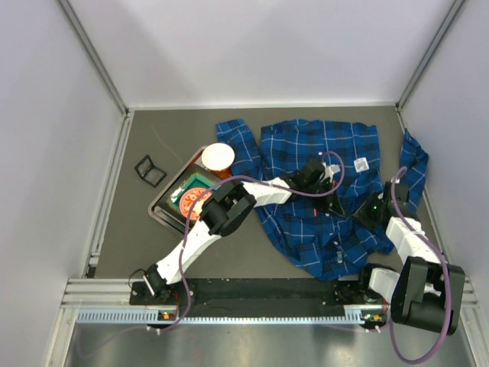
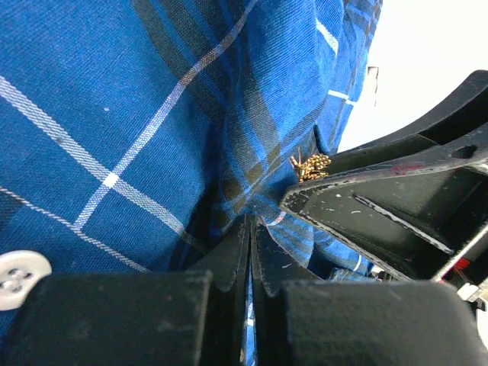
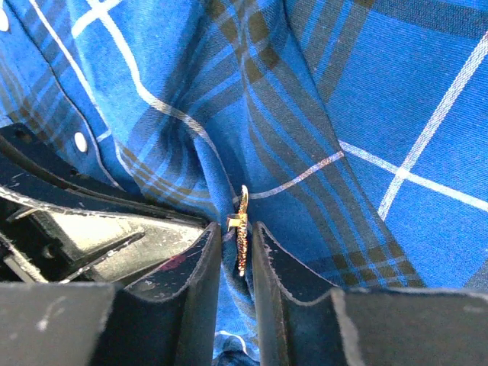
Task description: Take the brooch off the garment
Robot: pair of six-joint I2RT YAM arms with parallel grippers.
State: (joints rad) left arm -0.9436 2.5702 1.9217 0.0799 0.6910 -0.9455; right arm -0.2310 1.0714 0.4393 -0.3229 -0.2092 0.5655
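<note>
The garment point(image 1: 321, 145), a blue plaid shirt, lies spread at the middle right of the table. My left gripper point(image 1: 319, 182) is shut on a raised fold of it; the left wrist view shows the jaws point(image 2: 250, 223) pinching cloth. The brooch point(image 3: 242, 229), small and gold, is seen edge-on, pinned to that fold. My right gripper point(image 3: 235, 226) has its jaws closed narrowly round the brooch's lower half. The brooch also shows in the left wrist view point(image 2: 311, 166), just beyond the right finger point(image 2: 381, 206). In the top view both grippers meet over the shirt and hide the brooch.
A metal tray point(image 1: 164, 206) with a white bowl point(image 1: 218, 156) and a red-green item stands left of the shirt. A small black object point(image 1: 150, 170) lies further left. A white label point(image 1: 361, 164) is on the shirt. Enclosure walls stand on three sides.
</note>
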